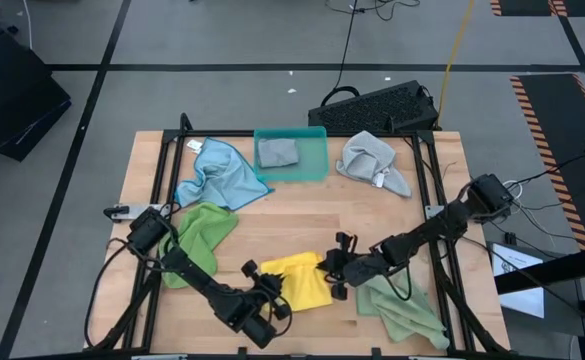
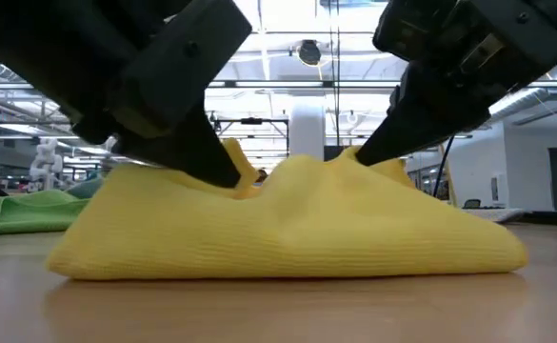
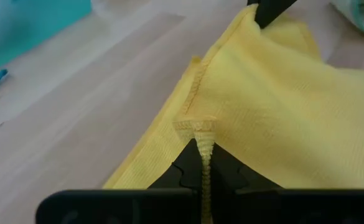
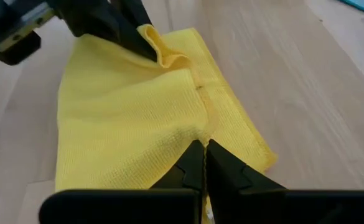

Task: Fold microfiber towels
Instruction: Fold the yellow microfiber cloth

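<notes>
- The yellow towel [image 1: 305, 281] lies on the desk [image 1: 292, 205] at the near middle, doubled over, with two of its corners lifted off the wood.
- The left hand [image 3: 204, 140] is clamped narrow on one corner of the yellow towel; the hem shows pinched between its two dark fingers [image 3: 185, 168] in the left wrist view.
- The left arm [image 1: 197, 283] runs low from the desk's left edge toward the near middle, its wrist ending at the towel's left side.
- The right hand [image 4: 201, 146] is clamped narrow on the opposite edge of the same towel, cloth bunched at its fingertips.
- The right arm [image 1: 427, 235] reaches from the desk's right edge down and leftward, its wrist just at the towel's right side.
- In the low view both hands come down slanted onto the towel, which peaks at each grip and sags between them.
- A green towel [image 1: 200, 238] lies crumpled at the left, beside the left arm; a second green towel [image 1: 400, 308] lies at the near right, under the right arm.
- A light blue towel [image 1: 220, 172] lies crumpled at the far left.
- A grey towel [image 1: 277, 152] sits folded inside the teal tray [image 1: 317, 168] at the far middle; another grey towel [image 1: 374, 163] lies crumpled to its right.
</notes>
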You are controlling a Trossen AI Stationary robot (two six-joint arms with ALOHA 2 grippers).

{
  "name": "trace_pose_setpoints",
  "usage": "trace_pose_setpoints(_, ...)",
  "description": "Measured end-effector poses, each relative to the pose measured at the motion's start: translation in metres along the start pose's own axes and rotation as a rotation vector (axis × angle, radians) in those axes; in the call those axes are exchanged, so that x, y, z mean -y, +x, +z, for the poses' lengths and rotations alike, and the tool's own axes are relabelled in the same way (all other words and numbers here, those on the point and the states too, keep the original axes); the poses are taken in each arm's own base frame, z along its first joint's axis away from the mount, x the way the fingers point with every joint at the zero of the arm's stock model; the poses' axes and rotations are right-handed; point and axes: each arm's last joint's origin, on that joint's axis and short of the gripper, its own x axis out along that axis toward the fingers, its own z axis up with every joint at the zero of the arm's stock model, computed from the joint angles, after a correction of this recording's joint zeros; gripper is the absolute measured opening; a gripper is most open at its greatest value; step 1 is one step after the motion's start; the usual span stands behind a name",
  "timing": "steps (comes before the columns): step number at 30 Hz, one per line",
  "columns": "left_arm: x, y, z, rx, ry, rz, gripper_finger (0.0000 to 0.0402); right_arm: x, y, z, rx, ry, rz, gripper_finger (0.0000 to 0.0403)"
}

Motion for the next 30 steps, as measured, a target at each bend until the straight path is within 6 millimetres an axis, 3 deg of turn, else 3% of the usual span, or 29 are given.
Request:
trace_pose_setpoints(10,-0.017,-0.002,-0.006,-0.044,-0.005,0.109,0.0010,0.020,0.009,0.008,-0.016,0.018,-0.015,0.0003)
trace_pose_setpoints(21,-0.022,0.003,-0.006,-0.150,-0.029,0.129,0.0010,0.024,0.029,-0.001,-0.027,0.019,-0.011,0.0010)
trace_pose_setpoints(30,-0.024,0.011,-0.002,-0.184,-0.043,0.144,0.0014,0.025,0.031,-0.002,-0.031,0.016,-0.019,0.0018)
